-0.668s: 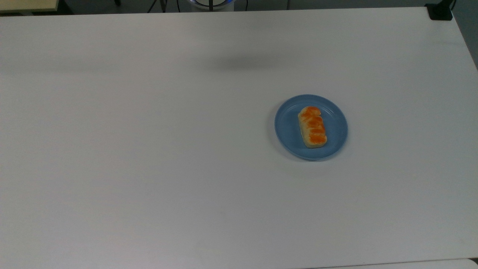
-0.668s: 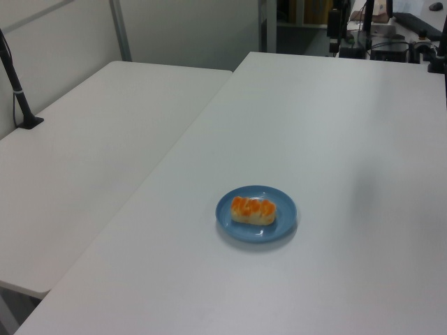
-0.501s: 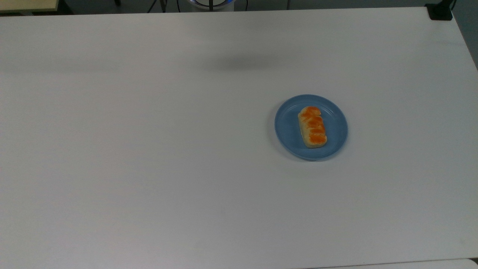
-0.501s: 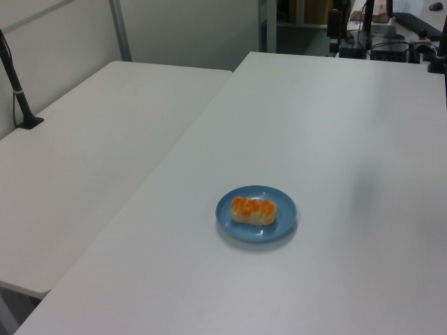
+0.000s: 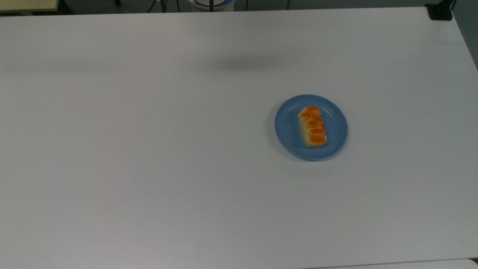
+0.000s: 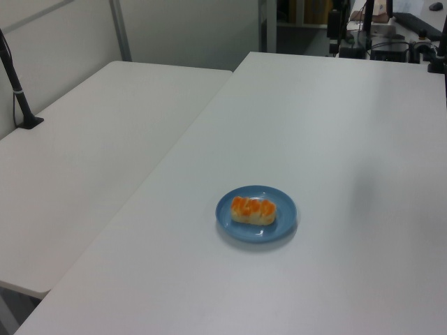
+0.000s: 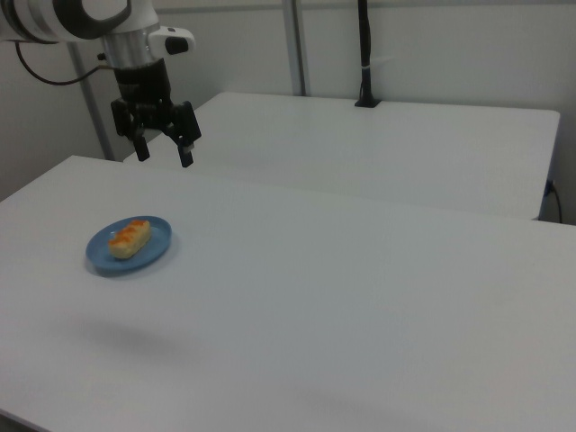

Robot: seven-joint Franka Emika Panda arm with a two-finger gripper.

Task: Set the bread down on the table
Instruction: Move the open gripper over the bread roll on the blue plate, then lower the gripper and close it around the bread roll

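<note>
One bread [image 5: 312, 127] lies flat on one blue plate [image 5: 287, 127], its long axis running near-to-far in the top view, orange-glazed lumps facing up. In the left view the bread [image 6: 253, 210] sits across the plate [image 6: 279, 227], and in the right view the bread [image 7: 130, 238] rests in the plate [image 7: 157, 248] toward the right view's left. The plate stands on the table [image 5: 149, 168], right of centre in the top view, with bare white surface all around it. A second white table [image 6: 91, 153] abuts it on the left view's left.

One gripper [image 7: 163, 155] hangs in the air above the table's near side in the right view, well apart from the bread, its two fingers [image 7: 187, 148] spread with nothing between them.

Compared with the earlier frames, bread and plate lie exactly as they did; the soft shadow [image 5: 242, 62] on the table in the top view has barely shifted.
</note>
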